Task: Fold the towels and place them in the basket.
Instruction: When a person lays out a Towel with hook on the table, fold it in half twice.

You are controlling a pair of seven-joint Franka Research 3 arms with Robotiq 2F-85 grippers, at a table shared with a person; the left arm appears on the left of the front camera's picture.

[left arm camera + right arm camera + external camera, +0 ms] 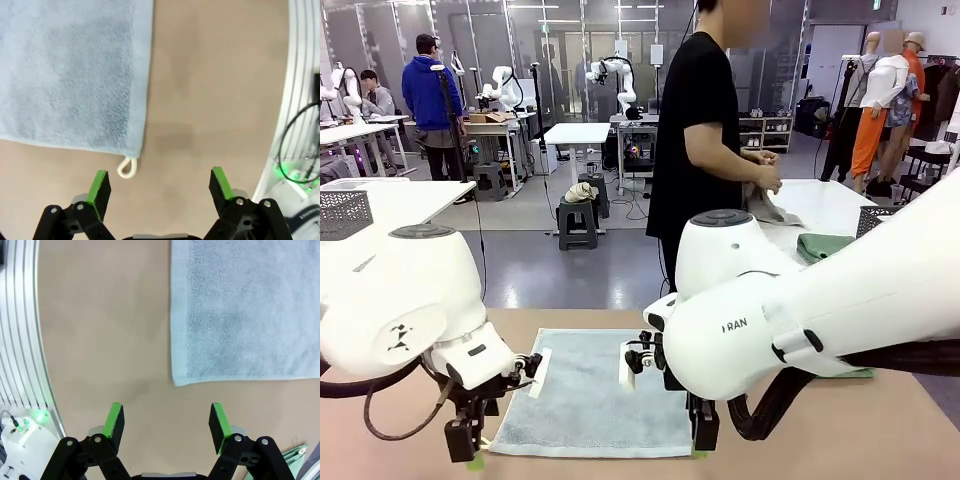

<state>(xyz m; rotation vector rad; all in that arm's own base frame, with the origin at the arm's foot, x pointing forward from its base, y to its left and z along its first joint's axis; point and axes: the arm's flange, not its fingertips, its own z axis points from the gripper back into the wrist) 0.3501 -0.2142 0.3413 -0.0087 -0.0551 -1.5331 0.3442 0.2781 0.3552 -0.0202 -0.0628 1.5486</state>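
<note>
A grey-blue towel (pixel 590 395) lies spread flat on the tan table. My left gripper (pixel 470 447) hangs open over its near left corner. In the left wrist view the towel (pixel 75 70) fills the upper left, and its white corner loop (pixel 126 167) lies just ahead of my open left gripper (pixel 160 186). My right gripper (pixel 703 430) is open at the near right corner. The right wrist view has the towel (pixel 245 310) ahead of the open right gripper (pixel 166 421). A mint green towel edge (pixel 860 373) (pixel 294 452) peeks out beside the right arm. The dark grey basket (pixel 876 218) stands far right.
A person stands across the table handling a greyish cloth (pixel 772 208); a folded green cloth (pixel 823 245) lies on the white table behind. A paler grey perforated basket (pixel 342 212) stands far left. A ribbed silvery strip (pixel 20 330) runs beside the right gripper.
</note>
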